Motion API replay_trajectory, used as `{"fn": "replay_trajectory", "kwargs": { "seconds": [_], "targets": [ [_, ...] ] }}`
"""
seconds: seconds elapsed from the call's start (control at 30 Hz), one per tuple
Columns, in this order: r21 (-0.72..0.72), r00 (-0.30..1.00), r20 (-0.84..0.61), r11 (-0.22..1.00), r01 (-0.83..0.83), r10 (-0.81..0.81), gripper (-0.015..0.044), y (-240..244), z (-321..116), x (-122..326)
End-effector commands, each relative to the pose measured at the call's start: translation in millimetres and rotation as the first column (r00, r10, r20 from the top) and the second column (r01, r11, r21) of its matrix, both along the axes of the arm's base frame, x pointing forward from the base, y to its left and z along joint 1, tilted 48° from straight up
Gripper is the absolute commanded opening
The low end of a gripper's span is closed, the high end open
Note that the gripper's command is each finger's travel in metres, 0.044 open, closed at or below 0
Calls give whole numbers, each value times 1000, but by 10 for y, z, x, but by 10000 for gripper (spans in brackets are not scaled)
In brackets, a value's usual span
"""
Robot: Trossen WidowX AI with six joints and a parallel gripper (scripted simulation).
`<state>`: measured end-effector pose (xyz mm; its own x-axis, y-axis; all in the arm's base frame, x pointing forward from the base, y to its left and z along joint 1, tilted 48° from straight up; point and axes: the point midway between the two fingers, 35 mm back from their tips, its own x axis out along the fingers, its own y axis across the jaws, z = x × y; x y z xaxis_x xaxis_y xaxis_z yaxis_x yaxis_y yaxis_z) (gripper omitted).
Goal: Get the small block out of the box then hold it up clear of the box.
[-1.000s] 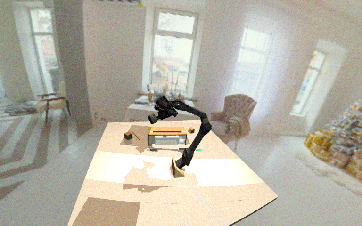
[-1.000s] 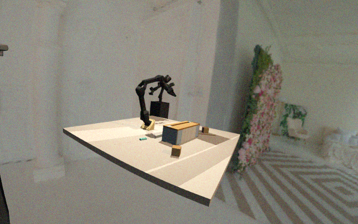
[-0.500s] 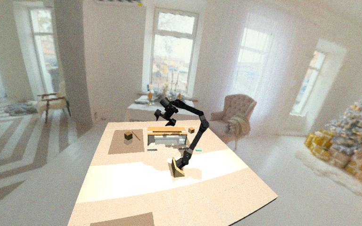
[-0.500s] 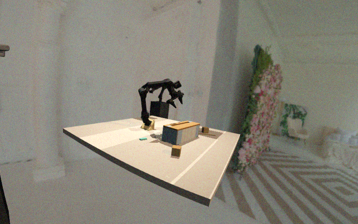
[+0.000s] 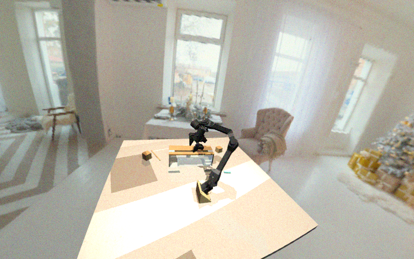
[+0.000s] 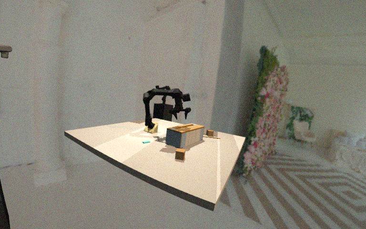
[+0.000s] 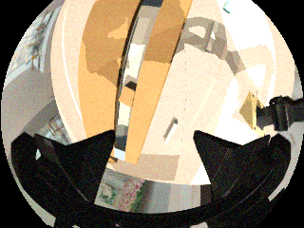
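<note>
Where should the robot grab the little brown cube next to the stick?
Pinch the brown cube across two opposite flat side faces, coming straight down from above. It sits flat on the table with its top free. The stick lies close beside it, so a sideways approach would probably bump it.

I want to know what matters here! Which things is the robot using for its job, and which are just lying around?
For the job:
- gripper, open and holding nothing, above the box
- clear-fronted box with a slotted wooden top

Just lying about:
- two wooden cubes
- thin wooden stick
- small teal piece
</note>
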<state>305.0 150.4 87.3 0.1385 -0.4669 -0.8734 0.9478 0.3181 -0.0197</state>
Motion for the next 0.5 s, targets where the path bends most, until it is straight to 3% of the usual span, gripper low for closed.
{"fn": "replay_trajectory", "kwargs": {
  "seconds": [0.0,0.47],
  "targets": [
    [43,957,45,957,286,-288,400,-296,-11,76],
    [44,957,45,957,286,-288,400,-335,-50,87]
  ]
}}
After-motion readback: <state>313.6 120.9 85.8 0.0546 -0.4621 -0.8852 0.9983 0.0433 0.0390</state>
